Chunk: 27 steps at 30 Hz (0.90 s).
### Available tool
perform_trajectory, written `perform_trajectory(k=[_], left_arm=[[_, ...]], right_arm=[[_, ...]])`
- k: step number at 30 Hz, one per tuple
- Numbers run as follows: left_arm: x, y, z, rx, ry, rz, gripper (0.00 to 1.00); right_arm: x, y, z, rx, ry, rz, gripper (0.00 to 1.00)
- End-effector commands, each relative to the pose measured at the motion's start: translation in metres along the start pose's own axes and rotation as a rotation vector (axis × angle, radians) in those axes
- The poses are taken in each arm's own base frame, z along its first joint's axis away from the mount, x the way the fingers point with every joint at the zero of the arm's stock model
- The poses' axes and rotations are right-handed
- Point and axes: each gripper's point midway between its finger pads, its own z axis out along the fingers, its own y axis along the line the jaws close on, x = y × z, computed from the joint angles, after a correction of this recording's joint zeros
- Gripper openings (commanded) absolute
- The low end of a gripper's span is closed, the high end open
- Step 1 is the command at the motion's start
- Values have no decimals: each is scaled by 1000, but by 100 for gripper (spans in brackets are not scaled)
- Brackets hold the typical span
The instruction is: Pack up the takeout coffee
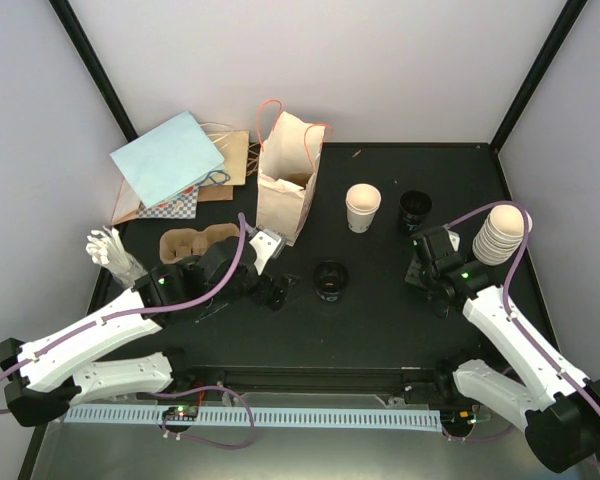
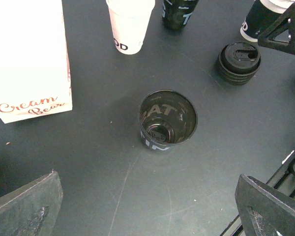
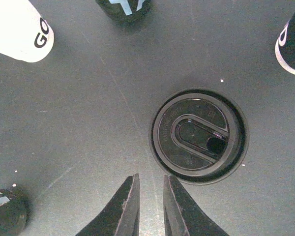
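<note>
Hovering R end effector (image 3: 150,183) narrow by lid (image 3: 198,136); L end effector (image 2: 147,196) wide above black cup (image 2: 167,119).

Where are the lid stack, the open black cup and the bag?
lid stack (image 3: 197,136): right wrist, top face.
open black cup (image 2: 167,114): left wrist, inner wall.
bag (image 1: 280,205): top external, near panel.

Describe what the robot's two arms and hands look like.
The left arm and right arm have white shell segments with black joints, and a purple cable loops along each. The left hand and right hand have dark, wedge-shaped fingers that taper to tips.
</note>
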Motion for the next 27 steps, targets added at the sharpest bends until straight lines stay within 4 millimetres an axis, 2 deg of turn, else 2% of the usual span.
perform_trajectory(k=[1,15,21,23,25,27], left_arm=[[-9,-2,-4,13,-40,-8,99],[-6,0,-5,13,-39,-10,99],[-5,3,-9,2,-44,-7,99],[-4,5,-9,-2,-45,-8,99],[-3,5,-9,-4,-45,-8,99],[-3,5,-9,-2,-46,-7,99]], right_arm=[[-3,7,-1,-23,-9,-80,16],[-4,13,1,-50,-4,-59,22],[-5,7,1,-21,-13,-45,35],[-5,0,2,20,-22,-27,41],[-5,-9,1,63,-24,5,57],[-3,-12,2,81,-22,22,65]])
